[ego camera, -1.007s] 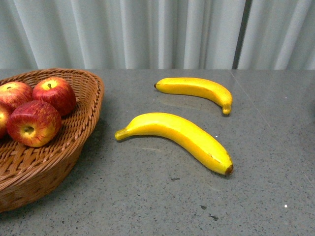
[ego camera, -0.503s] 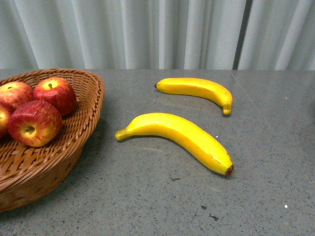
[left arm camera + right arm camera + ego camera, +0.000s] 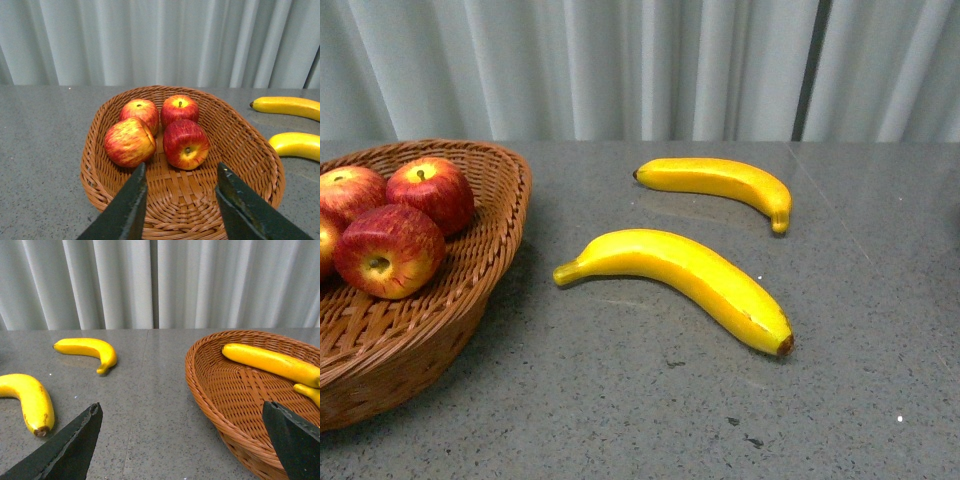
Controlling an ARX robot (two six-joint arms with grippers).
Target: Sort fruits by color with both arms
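**Desk:** Where was the fruit when you looked?

**Me:** I saw four red apples (image 3: 185,144), streaked yellow with pale stem dimples. They sat bunched and touching in the left basket (image 3: 260,150), toward the end away from my left arm. Two bananas lay loose on the table (image 3: 620,400), to the right of that basket. The near banana (image 3: 685,280) was long, glossy and curved, with a brown tip. The far banana (image 3: 720,182) arched the same way behind it, and the two were apart.

**Desk:** Was any yellow fruit in a basket?

**Me:** Yes. My right wrist camera showed a right basket (image 3: 210,385) holding a long banana (image 3: 272,363) across its floor. The end of another banana (image 3: 310,392) lay beside it, cut off by the picture's edge.

**Desk:** What were the baskets like?

**Me:** Both were brown wicker with flared, ribbed walls and a flat plaited floor. The left one was oval. The table was smooth grey speckled stone with a faint sheen. A pale pleated curtain (image 3: 620,70) hung behind it.

**Desk:** And the grippers?

**Me:** The left gripper (image 3: 181,169) hung in front of the apple basket, its dark wedge-shaped jaws apart with nothing between them. The right gripper (image 3: 181,407) had its jaws spread wide and was empty. The loose bananas lay to one side of it and the right basket to the other.
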